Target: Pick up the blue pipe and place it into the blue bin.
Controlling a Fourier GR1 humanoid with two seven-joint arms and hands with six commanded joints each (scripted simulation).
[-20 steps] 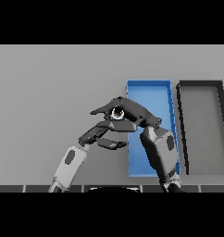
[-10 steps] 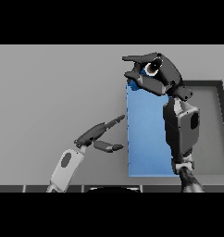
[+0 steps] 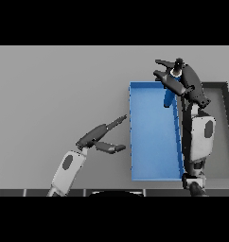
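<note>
Two hands showing above the grey table (image 3: 55, 94), well apart. Right hand (image 3: 185, 82) hanging over the far right corner of the blue bin (image 3: 152, 142), fingers spread forward and loosely curled, looking to be gripping the top of the blue pipe (image 3: 169, 97); exact contact partly hidden by the palm. Pipe hanging roughly upright, slightly tilted, its lower end showing over the bin's far right part, near the right wall; touching the bin floor or not, impossible to tell. Right forearm running along the bin's right edge, covering part of the wall between the blue bin and the dark grey bin (image 3: 220, 127) standing just beside it. Left hand (image 3: 100, 137) hovering over bare table just left of the blue bin, fingers straight and pointing toward the bin's left wall, thumb held apart below, holding nothing.
</note>
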